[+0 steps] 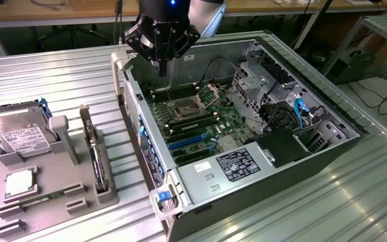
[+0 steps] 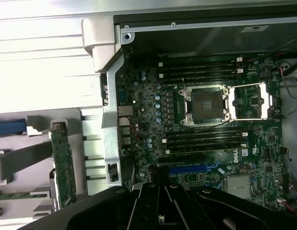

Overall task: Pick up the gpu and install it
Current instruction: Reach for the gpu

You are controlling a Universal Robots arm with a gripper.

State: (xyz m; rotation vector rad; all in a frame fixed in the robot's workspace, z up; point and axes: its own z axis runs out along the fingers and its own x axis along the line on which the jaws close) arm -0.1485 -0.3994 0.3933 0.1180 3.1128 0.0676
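The gpu [image 1: 98, 160] stands on its edge in a slot of the grey fixture at the exterior view's left, a thin green card with a silver bracket at its near end. The wrist view catches it beside the case as the gpu [image 2: 63, 163]. My gripper [image 1: 162, 72] hangs above the far left corner of the open computer case [image 1: 301, 166], well apart from the card. Its fingers point down, pressed together with nothing between them. The gripper [image 2: 160, 184] looks down on the motherboard [image 2: 210, 139].
On the grey fixture [image 1: 52, 214] also sit a silver hard drive [image 1: 22, 133], a CPU [image 1: 18, 182] and a RAM stick [image 1: 42, 197]. Blue expansion slots [image 1: 183, 142] lie on the motherboard near the case's rear wall. Cables and drive bays crowd the case's right side.
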